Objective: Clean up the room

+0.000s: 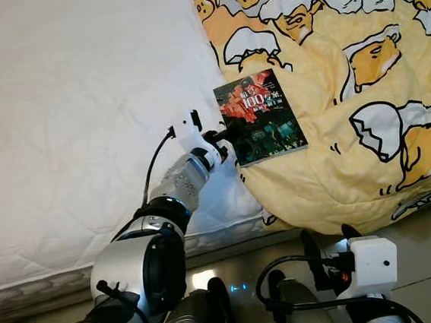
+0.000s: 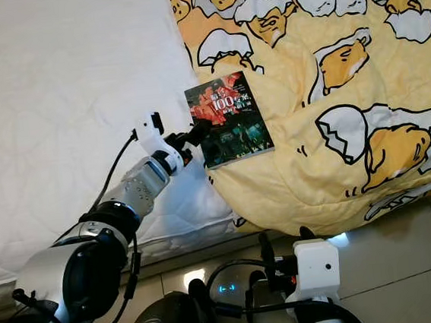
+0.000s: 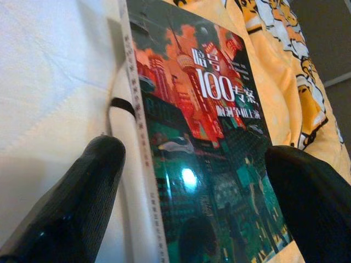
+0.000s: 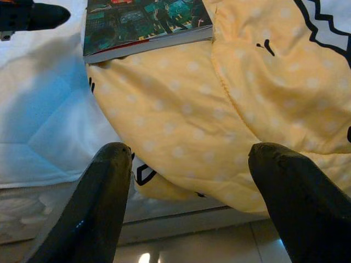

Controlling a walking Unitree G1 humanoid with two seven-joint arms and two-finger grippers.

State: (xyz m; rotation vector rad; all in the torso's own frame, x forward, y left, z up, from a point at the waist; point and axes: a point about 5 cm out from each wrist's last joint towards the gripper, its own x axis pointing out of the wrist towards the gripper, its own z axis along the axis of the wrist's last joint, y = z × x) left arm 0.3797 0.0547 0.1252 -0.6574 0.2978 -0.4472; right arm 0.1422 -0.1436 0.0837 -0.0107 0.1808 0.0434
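Book (image 1: 259,117) lies on the yellow blanket's (image 1: 364,117) edge beside the white mattress (image 1: 73,114). Left wrist view shows the left gripper (image 3: 192,203) spread astride its spine. Right gripper (image 4: 189,203) hangs low, fingers apart, by the bed's edge.

Left hand (image 1: 230,135) at book (image 1: 261,116) edge, on yellow blanket (image 1: 345,80).
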